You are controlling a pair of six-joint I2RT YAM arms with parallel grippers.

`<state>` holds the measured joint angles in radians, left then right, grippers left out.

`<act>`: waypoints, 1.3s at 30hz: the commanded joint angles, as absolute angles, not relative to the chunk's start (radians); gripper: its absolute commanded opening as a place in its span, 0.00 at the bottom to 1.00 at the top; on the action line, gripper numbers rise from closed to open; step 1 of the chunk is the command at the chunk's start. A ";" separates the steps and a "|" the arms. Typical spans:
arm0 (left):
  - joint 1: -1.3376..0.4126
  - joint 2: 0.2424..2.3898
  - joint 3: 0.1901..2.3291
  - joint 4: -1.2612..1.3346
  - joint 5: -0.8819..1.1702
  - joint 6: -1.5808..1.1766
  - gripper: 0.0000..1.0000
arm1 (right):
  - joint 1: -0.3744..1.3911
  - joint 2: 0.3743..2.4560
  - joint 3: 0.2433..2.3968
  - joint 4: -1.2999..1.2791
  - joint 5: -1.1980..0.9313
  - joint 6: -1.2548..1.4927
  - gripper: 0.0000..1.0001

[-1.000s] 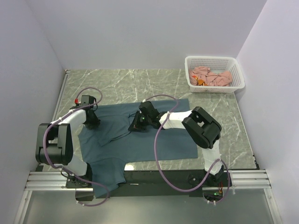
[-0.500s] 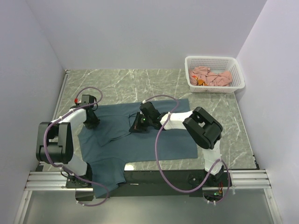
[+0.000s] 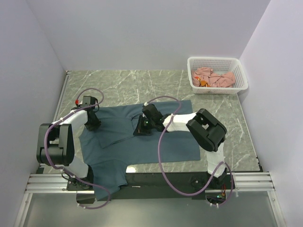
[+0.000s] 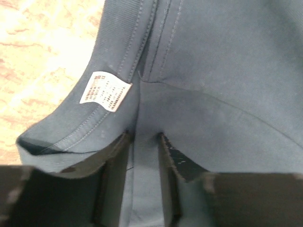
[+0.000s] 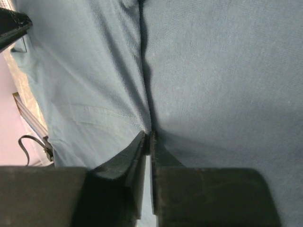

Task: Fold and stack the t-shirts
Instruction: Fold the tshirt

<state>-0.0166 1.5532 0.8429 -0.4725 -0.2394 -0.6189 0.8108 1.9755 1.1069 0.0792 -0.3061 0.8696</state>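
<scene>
The marble table (image 3: 227,118) carries the slate-blue t-shirt (image 3: 142,146), spread flat with one end overhanging the near edge. The white basket (image 3: 242,82) (far right corner) holds the crumpled salmon-pink t-shirts (image 3: 213,77). The right gripper (image 5: 147,142), fingers almost together, nips a mid-shirt crease. The left gripper (image 4: 142,142) is parted over the cloth beside the collar label (image 4: 105,92).

Slate-blue over grey-green marble, pink in white.
The dark slate-blue soft cloth t-shirt (image 3: 180,144) is plain, with matching stitching and a small white printed neck label (image 4: 105,93). The grey-green stone-look table (image 3: 142,85) carries pale veining. The crumpled salmon-pink cloth shirts (image 3: 213,75) are unpatterned, their white plastic lattice basket (image 3: 218,90) gridded, and the walls (image 3: 142,33) pale lilac.
</scene>
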 commanded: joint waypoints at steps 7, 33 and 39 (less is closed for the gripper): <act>-0.015 1.477 0.893 -0.518 -0.253 -0.618 0.62 | 0.782 1.803 1.195 -0.155 -0.152 0.651 0.46; 0.080 1.905 1.240 -0.497 -0.307 -0.670 0.37 | 0.192 1.905 1.215 -0.178 -0.098 0.656 0.45; 0.115 1.922 1.192 -0.494 -0.288 -0.689 0.38 | 0.166 1.936 1.216 -0.187 -0.109 0.701 0.45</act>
